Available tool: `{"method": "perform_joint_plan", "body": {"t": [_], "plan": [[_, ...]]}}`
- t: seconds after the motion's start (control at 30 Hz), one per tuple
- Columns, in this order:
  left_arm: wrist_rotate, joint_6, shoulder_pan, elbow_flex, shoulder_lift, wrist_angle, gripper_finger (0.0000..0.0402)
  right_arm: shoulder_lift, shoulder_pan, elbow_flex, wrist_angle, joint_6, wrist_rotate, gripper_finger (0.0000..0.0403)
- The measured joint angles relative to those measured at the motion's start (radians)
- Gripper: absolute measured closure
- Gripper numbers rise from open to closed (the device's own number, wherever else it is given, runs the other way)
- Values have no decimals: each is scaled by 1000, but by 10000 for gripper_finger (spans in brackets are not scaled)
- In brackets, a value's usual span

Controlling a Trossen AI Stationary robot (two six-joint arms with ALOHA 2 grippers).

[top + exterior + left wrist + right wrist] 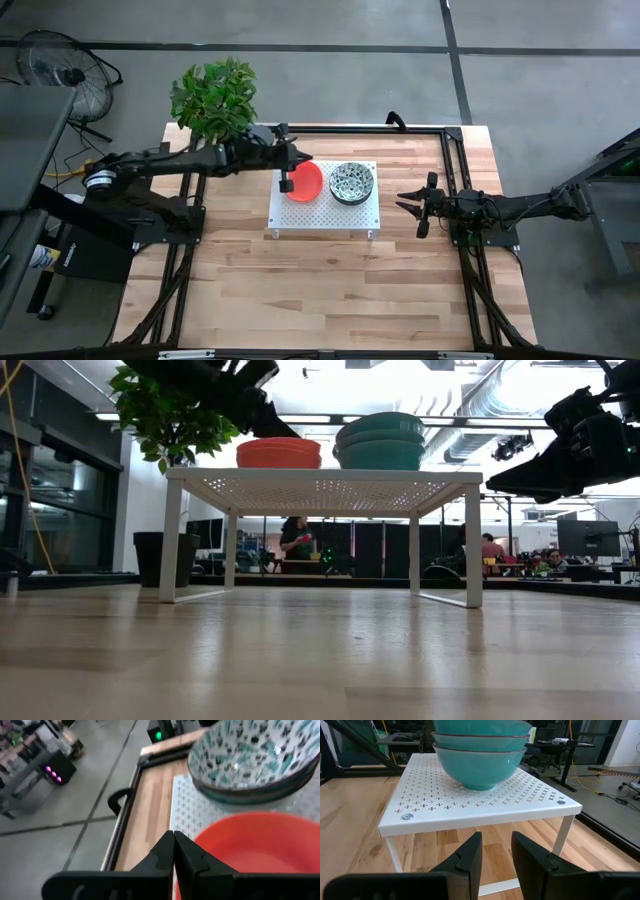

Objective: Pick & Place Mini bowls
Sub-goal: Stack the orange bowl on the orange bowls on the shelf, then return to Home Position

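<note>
On the white perforated metal stand (pixel 322 212) at the middle of the light wooden table (pixel 330 290) sit two stacks of mini bowls, side by side. The plain bright orange bowls (pixel 306 180) are nested on the stand's left half; the low view shows their orange rims stacked (pixel 278 452). The speckled bowls (pixel 352 182), white inside with a dense dark grey-green pattern and teal on the outside (pixel 380 442), are nested on the right half, three high in the right wrist view (pixel 479 751). The two stacks stand just beside each other. Nothing else lies on the stand; bare perforated surface shows in front of both stacks.

The left gripper (pixel 287 180) hovers at the orange stack's far rim, jaws pressed fully together, holding nothing; its fingers (pixel 170 855) meet just beside the orange rim (pixel 260 845). The right gripper (pixel 412 206) hangs off the stand's right edge, apart from it, jaws partly open and empty. A leafy green plant (pixel 213 97) stands at the table's far left corner.
</note>
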Motion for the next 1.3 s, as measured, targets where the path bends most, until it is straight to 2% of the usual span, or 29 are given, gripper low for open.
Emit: {"method": "perform_joint_plan", "body": {"t": [0.37,0.9,1.3], "plan": [[42,-49,0,-4,2,-53,401,0,0,0,0,0,0,309],[9,-93,0,-4,3,-132,401,0,0,0,0,0,0,309],[39,-123,0,-3,15,-28,401,0,0,0,0,0,0,309]]}}
